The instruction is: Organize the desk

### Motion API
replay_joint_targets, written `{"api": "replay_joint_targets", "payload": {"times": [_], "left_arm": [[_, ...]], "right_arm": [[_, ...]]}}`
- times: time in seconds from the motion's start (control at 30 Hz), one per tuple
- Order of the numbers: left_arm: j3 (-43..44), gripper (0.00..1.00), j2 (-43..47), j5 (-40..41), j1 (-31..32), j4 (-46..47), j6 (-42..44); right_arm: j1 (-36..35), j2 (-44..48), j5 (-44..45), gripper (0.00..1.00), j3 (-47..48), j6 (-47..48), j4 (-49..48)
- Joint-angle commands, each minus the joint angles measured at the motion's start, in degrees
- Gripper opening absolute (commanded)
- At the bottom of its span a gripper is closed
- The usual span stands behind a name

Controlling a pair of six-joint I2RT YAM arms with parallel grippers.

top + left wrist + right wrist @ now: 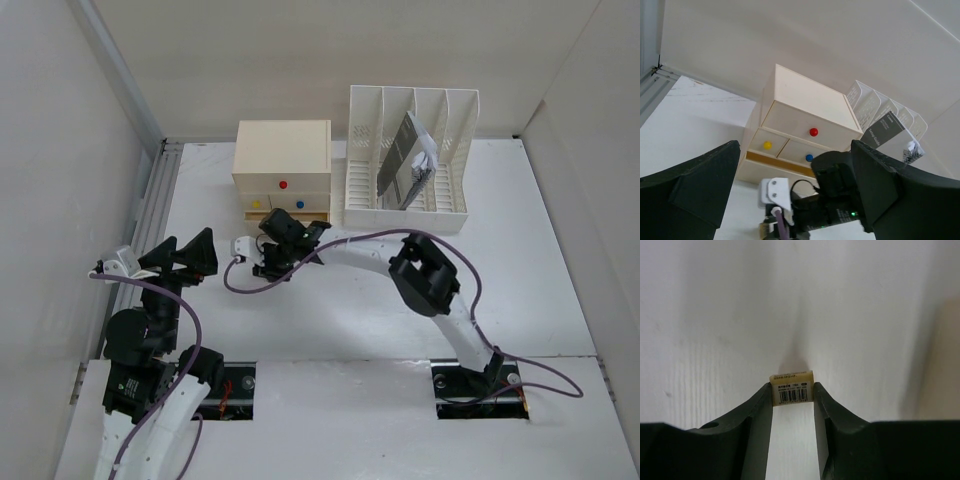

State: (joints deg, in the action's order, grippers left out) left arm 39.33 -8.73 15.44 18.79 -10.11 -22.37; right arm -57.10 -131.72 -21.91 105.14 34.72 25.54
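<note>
The white desk [520,280] carries a cream drawer box [282,160] with red, yellow and blue knobs and a white slotted file rack [410,150]. My right gripper [268,265] hangs just in front of the drawer box, pointing down. In the right wrist view it [792,395] is shut on a small cream eraser [792,387] with a barcode label, held at the fingertips over the desk top. My left gripper [183,250] is open and empty at the left, facing the drawer box [805,107] and the right arm's wrist [840,190].
A grey booklet [405,165] leans in the file rack. A grey metal rail [150,215] runs along the desk's left edge. White walls close in the back and both sides. A tan strip [775,162] shows under the two small drawers.
</note>
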Motion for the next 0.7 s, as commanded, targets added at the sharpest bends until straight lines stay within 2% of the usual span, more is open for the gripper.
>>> {"api": "replay_joint_targets", "payload": {"times": [0.0, 0.07, 0.23, 0.43, 0.67], "left_arm": [[0.0, 0.91, 1.2, -0.1, 0.3, 2.0, 0.3], [0.0, 0.91, 1.2, -0.1, 0.3, 2.0, 0.3], [0.0, 0.91, 1.2, -0.7, 0.3, 2.6, 0.3], [0.0, 0.91, 1.2, -0.7, 0.3, 2.6, 0.3], [0.0, 0.91, 1.2, -0.7, 0.3, 2.6, 0.3]], "right_arm": [[0.0, 11.1, 15.9, 0.18, -4.8, 0.8, -7.4], [0.7, 13.8, 19.2, 0.18, -8.6, 1.4, -10.3], [2.5, 17.6, 26.5, 0.18, -11.2, 3.4, -12.4], [3.6, 17.1, 35.5, 0.2, -11.2, 6.0, -14.5], [5.4, 13.7, 38.5, 0.2, -9.4, 6.5, -15.2]]}}
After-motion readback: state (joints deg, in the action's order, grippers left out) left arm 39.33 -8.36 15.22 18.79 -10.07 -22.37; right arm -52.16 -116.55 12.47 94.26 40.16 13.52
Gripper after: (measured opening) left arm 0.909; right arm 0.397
